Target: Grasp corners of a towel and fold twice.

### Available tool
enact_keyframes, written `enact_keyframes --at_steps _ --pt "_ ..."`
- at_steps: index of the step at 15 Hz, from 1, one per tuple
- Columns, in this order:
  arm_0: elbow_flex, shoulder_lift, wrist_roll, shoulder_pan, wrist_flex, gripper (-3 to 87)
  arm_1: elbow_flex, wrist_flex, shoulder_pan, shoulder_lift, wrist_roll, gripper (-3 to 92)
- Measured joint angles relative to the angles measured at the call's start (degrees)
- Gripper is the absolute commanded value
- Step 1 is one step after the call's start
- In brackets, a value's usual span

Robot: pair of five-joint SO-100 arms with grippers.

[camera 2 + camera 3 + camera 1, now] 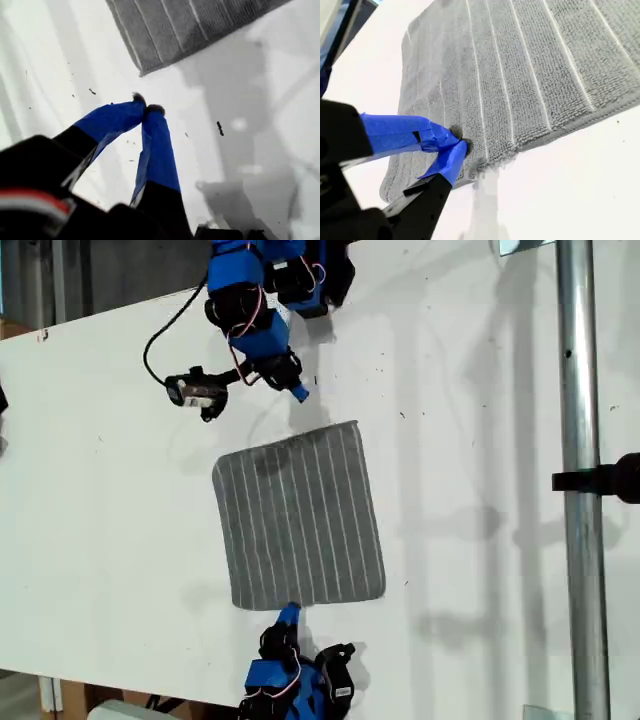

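Exterior view first: the towel (298, 517) lies flat and unfolded near the middle of the white tabletop (110, 540). It is grey with thin white stripes, and all four of its rounded corners rest on the tabletop. My second gripper (460, 142) is at the towel's edge closest to the bottom of the exterior view (291, 614). In the second wrist view its blue taped fingers (405, 132) are pressed together right over the towel's edge, but I cannot tell if they pinch the cloth or only touch it. My first gripper (146, 107) is near the top of the exterior view (299, 393), close to the towel's far edge but not touching it. In the first wrist view its blue fingers (157, 145) meet at the tips with nothing between them, above bare tabletop, with a towel corner (142, 71) just ahead. A metal pole (582, 480) runs up the exterior view's right side.
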Motion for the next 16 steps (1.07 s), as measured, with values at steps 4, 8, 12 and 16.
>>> enact_keyframes --at_steps 4,8,12,16 --pt "0.0 0.0 0.0 0.0 0.0 -2.8 -13.2 4.0 -3.3 -9.8 -6.4 39.7" --pt "-0.3 0.0 -0.2 0.2 -0.3 1.2 -19.5 7.6 -3.8 -18.4 -7.3 41.0" --pt "-0.4 0.0 -1.6 2.5 -0.2 -0.3 -19.5 1.8 -5.3 -32.3 -8.7 39.6" --pt "-0.4 0.0 -1.9 2.5 -0.5 -0.5 -19.5 -5.7 -5.3 -42.1 -8.7 34.6"
